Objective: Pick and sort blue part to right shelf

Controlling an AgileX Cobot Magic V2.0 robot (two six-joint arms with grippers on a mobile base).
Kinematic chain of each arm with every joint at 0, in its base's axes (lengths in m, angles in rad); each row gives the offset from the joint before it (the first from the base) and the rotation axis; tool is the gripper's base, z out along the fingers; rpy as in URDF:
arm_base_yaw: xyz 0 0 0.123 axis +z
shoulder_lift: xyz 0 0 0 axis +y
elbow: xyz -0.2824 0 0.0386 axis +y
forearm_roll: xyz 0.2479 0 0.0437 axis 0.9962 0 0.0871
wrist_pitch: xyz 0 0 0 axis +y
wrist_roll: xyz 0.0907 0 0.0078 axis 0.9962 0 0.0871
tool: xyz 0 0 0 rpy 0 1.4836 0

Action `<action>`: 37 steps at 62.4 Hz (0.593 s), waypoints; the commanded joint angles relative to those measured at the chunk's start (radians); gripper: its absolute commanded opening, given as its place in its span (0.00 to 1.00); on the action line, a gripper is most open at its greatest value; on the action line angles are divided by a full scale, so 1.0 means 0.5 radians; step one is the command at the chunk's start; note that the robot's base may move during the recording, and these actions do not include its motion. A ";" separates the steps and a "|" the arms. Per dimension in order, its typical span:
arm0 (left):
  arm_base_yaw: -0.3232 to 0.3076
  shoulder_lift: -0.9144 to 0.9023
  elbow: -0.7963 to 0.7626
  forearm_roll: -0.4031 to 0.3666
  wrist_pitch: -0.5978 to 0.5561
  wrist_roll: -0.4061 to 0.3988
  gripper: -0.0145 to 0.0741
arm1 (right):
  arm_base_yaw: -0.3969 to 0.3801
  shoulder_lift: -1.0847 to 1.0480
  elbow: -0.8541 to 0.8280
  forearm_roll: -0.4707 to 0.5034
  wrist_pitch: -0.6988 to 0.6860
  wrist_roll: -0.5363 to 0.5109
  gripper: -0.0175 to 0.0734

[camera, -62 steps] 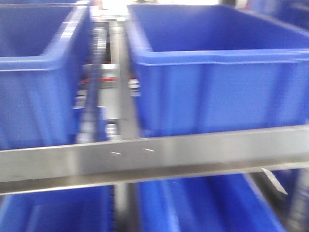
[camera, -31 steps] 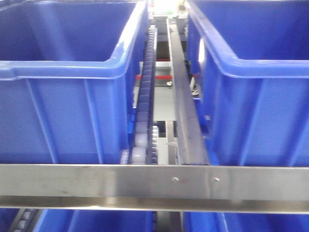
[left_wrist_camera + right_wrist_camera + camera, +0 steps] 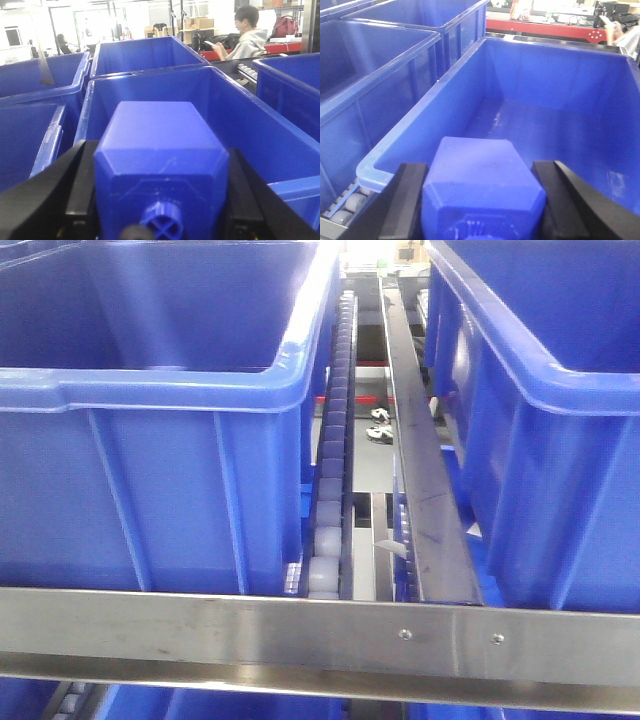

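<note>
Left wrist view: the blue part (image 3: pixel 160 150) hides the near floor of the bin (image 3: pixel 250 115) behind it, and the lower edge crops the left gripper (image 3: pixel 160 149). Right wrist view: the second blue part (image 3: pixel 482 190) and right gripper (image 3: pixel 480 167) are cropped likewise. Front view: the front rail (image 3: pixel 250 635) conceals most of the lower bins (image 3: pixel 220 706). White items (image 3: pixel 380 425) beside the roller track (image 3: pixel 330 490) cannot be identified.

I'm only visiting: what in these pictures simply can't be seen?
Front view: the near wall of the left bin hides its floor.
Front view: the bottom edge cuts off the level under the steel rail.
Left wrist view: the blue part in the left gripper blocks the floor of the bin ahead.
Right wrist view: the other blue part in the right gripper covers part of the open bin.
</note>
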 commanded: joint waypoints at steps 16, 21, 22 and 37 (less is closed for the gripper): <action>-0.002 0.006 -0.050 -0.002 -0.187 -0.004 0.52 | 0.005 0.023 -0.053 -0.039 -0.188 -0.010 0.51; -0.002 0.006 -0.050 -0.002 -0.187 -0.004 0.52 | 0.005 0.023 -0.053 -0.039 -0.188 -0.010 0.51; -0.002 0.006 -0.050 -0.002 -0.187 -0.004 0.52 | 0.005 0.023 -0.053 -0.039 -0.188 -0.010 0.51; -0.002 0.006 -0.050 -0.002 -0.187 -0.004 0.52 | 0.005 0.023 -0.053 -0.039 -0.188 -0.010 0.51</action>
